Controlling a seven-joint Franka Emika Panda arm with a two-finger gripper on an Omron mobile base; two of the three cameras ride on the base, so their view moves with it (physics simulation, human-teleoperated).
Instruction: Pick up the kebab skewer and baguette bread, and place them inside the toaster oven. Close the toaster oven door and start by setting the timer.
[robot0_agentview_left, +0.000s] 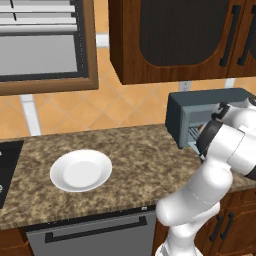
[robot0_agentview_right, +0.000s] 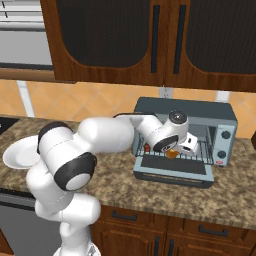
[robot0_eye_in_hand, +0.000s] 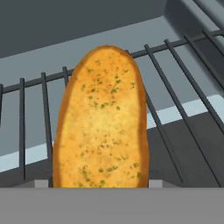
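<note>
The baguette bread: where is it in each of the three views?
Left base view: I cannot make it out; the arm covers the toaster oven mouth.
Right base view: baguette bread, small orange piece at the gripper, over the wire rack.
Hand view: centre, upright, filling the frame.
Shared landmark: the toaster oven.
</note>
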